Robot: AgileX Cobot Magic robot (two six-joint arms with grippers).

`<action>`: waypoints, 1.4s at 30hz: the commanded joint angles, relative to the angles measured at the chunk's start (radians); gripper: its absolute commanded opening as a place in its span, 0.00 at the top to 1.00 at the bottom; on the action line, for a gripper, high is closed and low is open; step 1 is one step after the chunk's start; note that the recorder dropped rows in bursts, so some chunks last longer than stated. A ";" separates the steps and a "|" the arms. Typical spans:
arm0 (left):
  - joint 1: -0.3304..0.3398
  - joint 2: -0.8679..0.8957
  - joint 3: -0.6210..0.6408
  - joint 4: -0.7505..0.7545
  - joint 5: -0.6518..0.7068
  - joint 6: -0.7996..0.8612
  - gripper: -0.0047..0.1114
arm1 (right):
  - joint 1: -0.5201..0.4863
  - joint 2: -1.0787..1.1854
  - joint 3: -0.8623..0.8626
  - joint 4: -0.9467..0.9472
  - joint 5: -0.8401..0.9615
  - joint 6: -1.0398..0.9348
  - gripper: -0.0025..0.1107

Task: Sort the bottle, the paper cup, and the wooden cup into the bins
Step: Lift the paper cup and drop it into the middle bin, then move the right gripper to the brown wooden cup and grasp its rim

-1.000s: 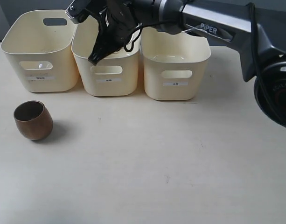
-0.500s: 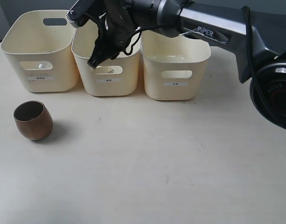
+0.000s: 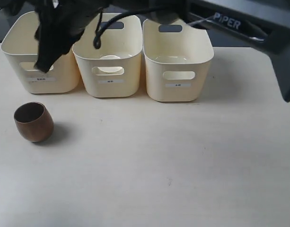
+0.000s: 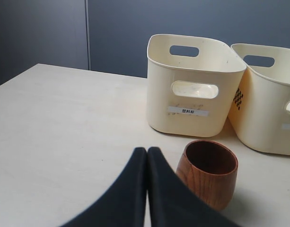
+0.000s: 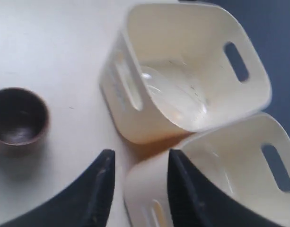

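Note:
The wooden cup (image 3: 33,122) stands upright on the table in front of the left bin (image 3: 14,78), also seen as the wooden cup (image 4: 208,172) and the wooden cup (image 5: 19,118). My left gripper (image 4: 147,151) is shut and empty, low beside the cup. My right gripper (image 5: 140,153) is open and empty; blurred, it hangs over the left bin's front as the right gripper (image 3: 46,54). A clear bottle (image 5: 175,97) lies inside the left bin (image 5: 149,125). A white round shape, apparently the paper cup (image 3: 110,58), lies in the middle bin (image 3: 111,89).
The right bin (image 3: 178,92) stands at the end of the row, its inside showing nothing. The right arm (image 3: 230,21) stretches across above all three bins. Bare table (image 3: 159,161) spreads in front of them.
The right arm swung left, from over the middle bin to over the left bin, and is blurred by motion. The white shape now shows in the middle bin. The wooden cup has not moved.

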 commanded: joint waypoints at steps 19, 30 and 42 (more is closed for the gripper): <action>-0.003 -0.005 -0.004 0.003 -0.004 -0.001 0.96 | 0.101 0.158 -0.005 0.379 0.118 -0.571 0.46; -0.003 -0.005 -0.004 0.003 -0.004 -0.001 0.96 | 0.101 0.226 -0.005 0.423 0.062 -0.641 0.46; -0.003 -0.005 -0.004 0.003 -0.004 -0.001 0.96 | 0.101 0.283 -0.005 0.424 -0.001 -0.655 0.46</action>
